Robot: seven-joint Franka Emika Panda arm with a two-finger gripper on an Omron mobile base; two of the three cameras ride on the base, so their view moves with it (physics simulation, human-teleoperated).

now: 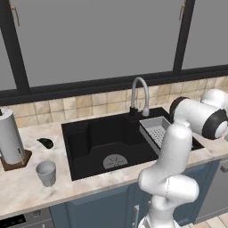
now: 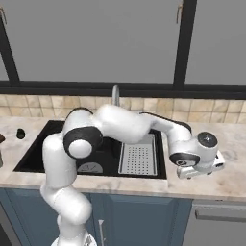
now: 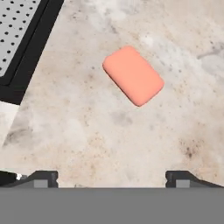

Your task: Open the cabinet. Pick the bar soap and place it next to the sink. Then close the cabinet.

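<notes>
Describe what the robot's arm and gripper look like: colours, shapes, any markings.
The arm is glossy white, built of rounded tubular links with bulbous elbows, joined by dark grey to black bands and round caps at the joints. No cables or markings are visible. The gripper has two small dark fingertips, blocky, with lighter grey pads.

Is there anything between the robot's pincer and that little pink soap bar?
Nothing: in the hand view, only bare beige marbled countertop lies between the open pincer and the salmon-pink rounded bar soap, which rests flat on it.
</notes>
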